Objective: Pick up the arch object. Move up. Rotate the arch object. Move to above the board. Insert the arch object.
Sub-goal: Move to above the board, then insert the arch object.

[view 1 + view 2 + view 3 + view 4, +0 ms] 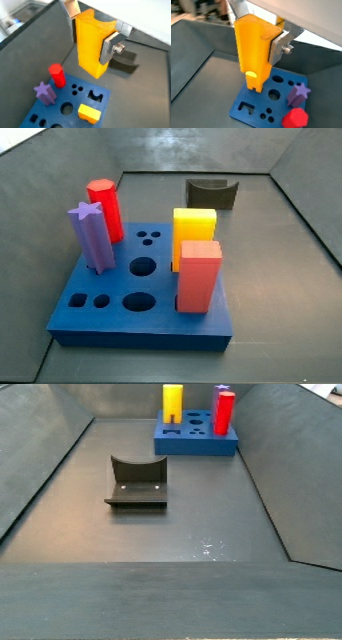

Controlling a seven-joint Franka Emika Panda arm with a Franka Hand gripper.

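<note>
The blue board (pixel 53 102) lies on the grey floor, with the dark fixture (pixel 123 61) beyond it. In both wrist views the orange-yellow arch piece (pixel 90 50) hangs upright, its lower end over an edge of the board. The gripper (pixel 92 31) pinches the piece's upper part between silver fingers (pixel 109 47).

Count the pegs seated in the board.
4: red peg at a corner, purple star beside it, yellow block and pink block near the opposite edge. The gripper holds the arch above the board.
</note>
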